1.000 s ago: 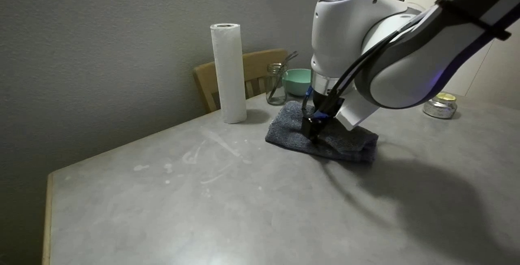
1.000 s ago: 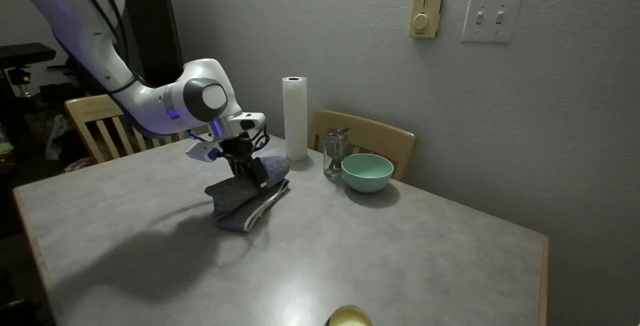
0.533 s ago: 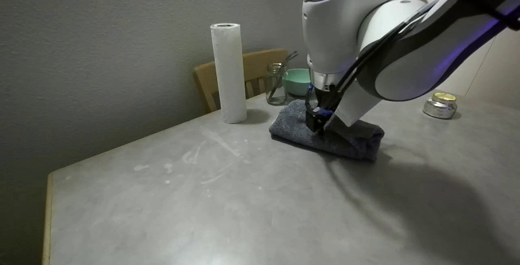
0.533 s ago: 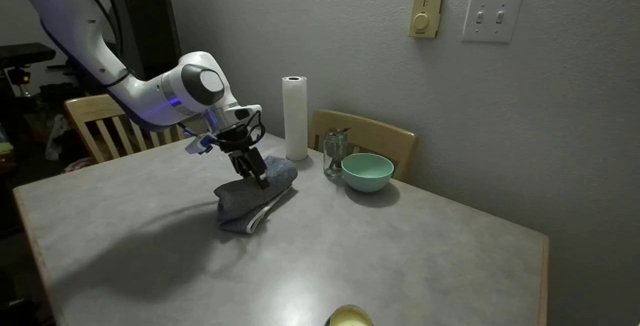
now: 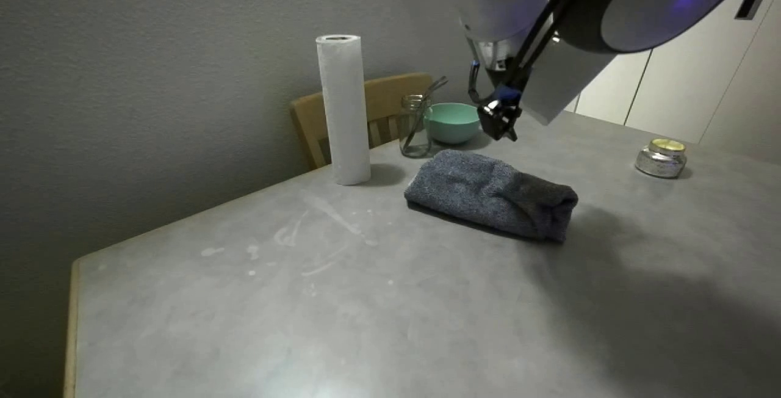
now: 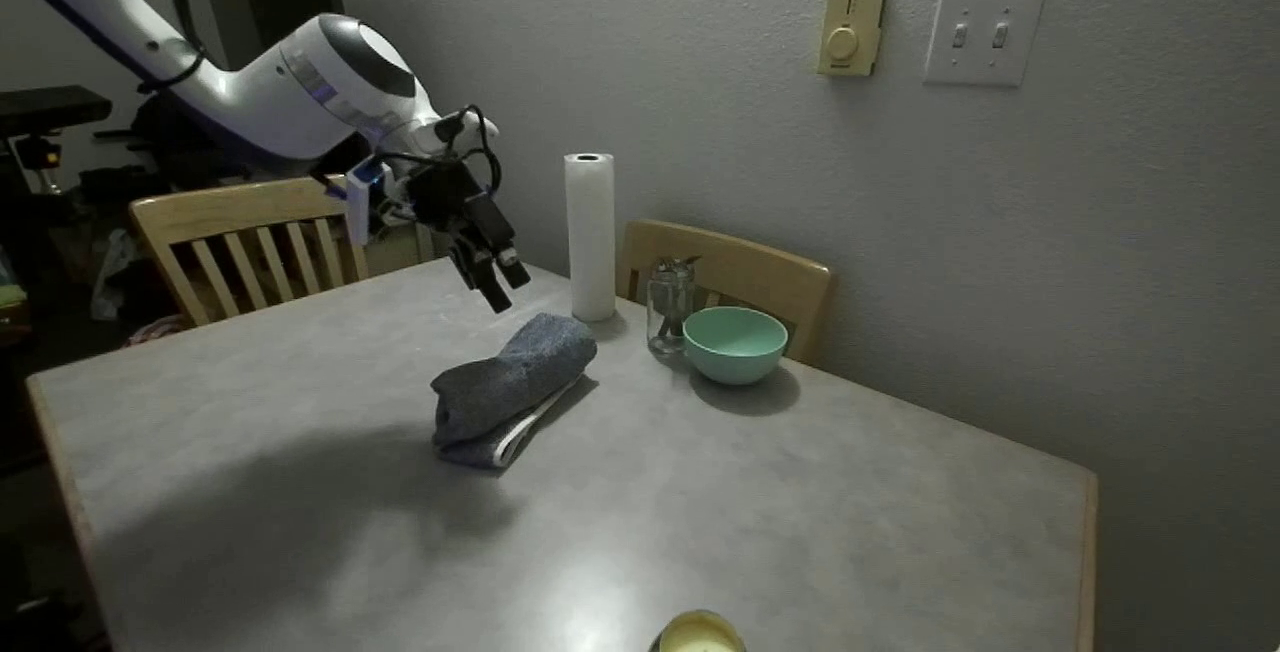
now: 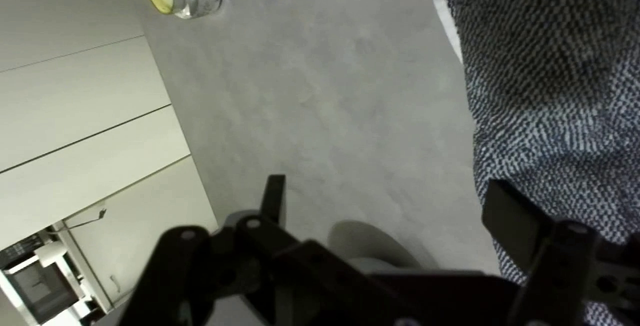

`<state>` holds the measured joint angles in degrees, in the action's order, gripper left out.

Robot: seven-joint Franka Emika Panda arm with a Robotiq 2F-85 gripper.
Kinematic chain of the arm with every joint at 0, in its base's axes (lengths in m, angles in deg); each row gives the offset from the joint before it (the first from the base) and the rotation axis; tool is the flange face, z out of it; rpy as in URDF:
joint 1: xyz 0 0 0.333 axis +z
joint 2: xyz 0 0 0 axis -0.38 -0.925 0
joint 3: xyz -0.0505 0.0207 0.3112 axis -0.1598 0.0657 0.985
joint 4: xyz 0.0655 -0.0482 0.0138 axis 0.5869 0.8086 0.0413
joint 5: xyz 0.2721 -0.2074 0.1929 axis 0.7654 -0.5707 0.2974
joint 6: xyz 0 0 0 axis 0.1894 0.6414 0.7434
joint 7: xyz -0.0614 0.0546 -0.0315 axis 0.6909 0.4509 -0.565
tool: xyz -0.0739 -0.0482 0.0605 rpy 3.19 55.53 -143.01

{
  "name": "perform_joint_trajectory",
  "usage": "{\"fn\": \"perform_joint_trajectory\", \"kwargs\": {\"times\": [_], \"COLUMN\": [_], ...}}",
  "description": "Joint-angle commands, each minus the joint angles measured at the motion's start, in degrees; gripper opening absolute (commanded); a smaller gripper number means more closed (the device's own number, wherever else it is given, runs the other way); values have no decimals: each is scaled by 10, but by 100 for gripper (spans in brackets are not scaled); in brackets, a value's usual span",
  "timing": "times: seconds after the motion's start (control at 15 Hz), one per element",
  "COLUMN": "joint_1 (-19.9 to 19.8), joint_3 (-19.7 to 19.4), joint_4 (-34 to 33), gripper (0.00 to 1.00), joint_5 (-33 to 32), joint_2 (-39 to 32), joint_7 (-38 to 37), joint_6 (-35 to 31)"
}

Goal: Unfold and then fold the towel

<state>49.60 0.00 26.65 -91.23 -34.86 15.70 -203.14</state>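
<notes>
End effector [image 6: 509, 293] aloft, folded grey-blue towel [image 6: 512, 377]

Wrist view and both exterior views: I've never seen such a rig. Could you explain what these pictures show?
The machine is a robot arm; the end effector, the part that grasps, has two fingers. The exterior views come from two places outside the robot; the wrist view is taken from its wrist, looking past the fingers. A folded towel lies on the table; a paper roll, a glass jar, a green bowl and a silver jar stand there too. Nothing is held: the fingers are apart, clear of the towel.
</notes>
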Motion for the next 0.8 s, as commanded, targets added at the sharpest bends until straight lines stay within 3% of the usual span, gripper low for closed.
{"fn": "perform_joint_trajectory", "kwargs": {"times": [0.0, 0.2, 0.4, 0.47, 0.73], "joint_1": [-46, -73, -103, -96, -106], "joint_3": [65, 102, 131, 131, 137], "joint_4": [5, 6, 3, -5, -4], "gripper": [100, 100, 100, 100, 100], "joint_5": [-18, 1, 60, 24, 47], "joint_2": [40, 58, 61, 51, 52], "joint_7": [-13, -28, -43, -43, -45], "joint_6": [57, 81, 75, 80, 79]}}
